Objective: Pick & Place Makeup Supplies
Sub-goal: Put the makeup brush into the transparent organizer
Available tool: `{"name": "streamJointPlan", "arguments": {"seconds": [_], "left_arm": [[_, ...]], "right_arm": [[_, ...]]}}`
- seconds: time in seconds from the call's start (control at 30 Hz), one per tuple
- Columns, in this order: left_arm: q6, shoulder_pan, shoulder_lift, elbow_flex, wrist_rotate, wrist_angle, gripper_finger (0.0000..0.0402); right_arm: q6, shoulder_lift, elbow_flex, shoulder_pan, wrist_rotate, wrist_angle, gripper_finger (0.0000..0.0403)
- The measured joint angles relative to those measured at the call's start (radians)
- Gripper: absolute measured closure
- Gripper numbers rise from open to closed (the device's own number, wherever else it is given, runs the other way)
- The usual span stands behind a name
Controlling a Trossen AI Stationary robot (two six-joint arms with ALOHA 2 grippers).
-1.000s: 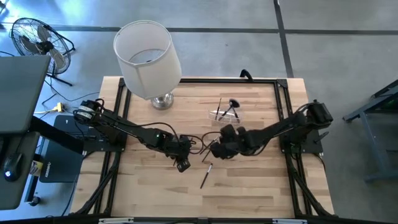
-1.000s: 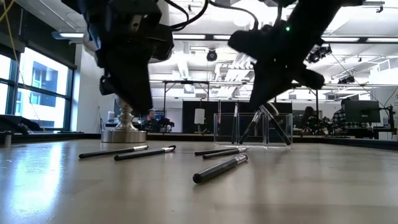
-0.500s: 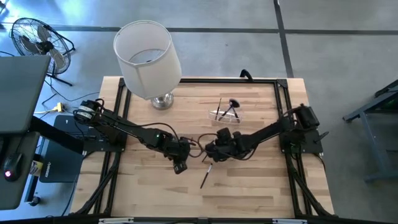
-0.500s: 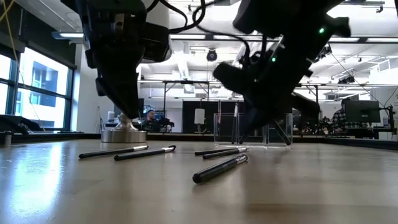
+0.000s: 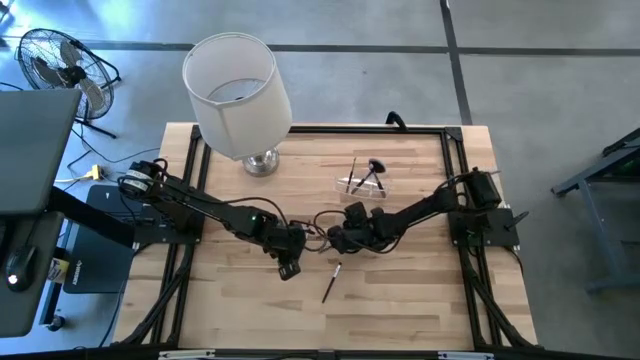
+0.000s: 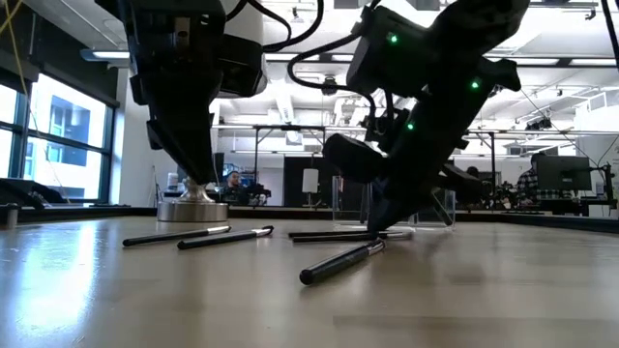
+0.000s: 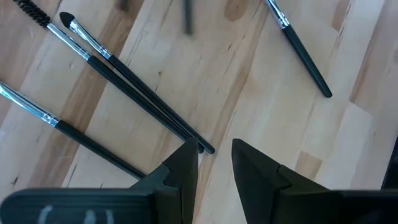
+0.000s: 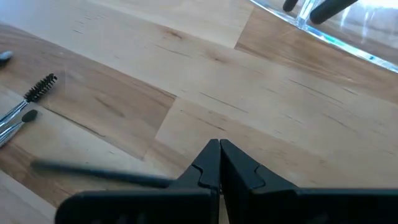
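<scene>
- I am seeing a white-shaded lamp [image 5: 237, 82] standing at the far-left part of the bench [image 5: 410, 290], its metal base [image 6: 191, 208] showing behind the left arm in the low view.
- A clear holder [image 5: 364, 184] is sitting far-centre on the bench, with what look like two or three brushes [image 5: 375, 172] leaning in it; I cannot make out the exact number.
- A fan [image 5: 58, 62] is standing on the floor off the far-left corner, well apart from the work.
- My right gripper [image 8: 219, 163] is sitting low at mid-bench, its fingers pressed together on the end of a thin dark pencil [image 8: 99, 174] that is lying nearly flat on the wood.
- Just past that pencil, the right wrist view is showing a spoolie [image 8: 38, 88] and a small brush tip [image 8: 27, 116] on the bench.
- My left gripper [image 7: 214, 163] is hovering just left of the right one, its fingers spread a little and holding nothing.
- Three long brushes [image 7: 118, 81] are lying side by side just ahead of its fingers, the nearest ends almost at the tips; a fourth brush [image 7: 300, 50] is lying apart from them.
- In the low view I am counting five loose pieces on the bench, the nearest being a dark pencil [image 6: 340, 262].
</scene>
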Motion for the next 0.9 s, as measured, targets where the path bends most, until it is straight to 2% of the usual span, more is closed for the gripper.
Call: {"name": "streamJointPlan", "arguments": {"seconds": [0.2,0.47,0.9], "left_arm": [[0.0,0.0,0.0,0.0,0.003,0.001,0.0305],[0.0,0.001,0.0,0.0,-0.004,0.003,0.0305],[0.0,0.001,0.0,0.0,-0.009,0.004,0.0305]], "right_arm": [[-0.005,-0.003,0.0,0.001,0.006,-0.005,0.0403],[-0.003,-0.056,-0.002,0.021,0.085,-0.079,0.0403],[0.045,-0.053,-0.002,0.015,0.009,-0.139,0.0403]]}}
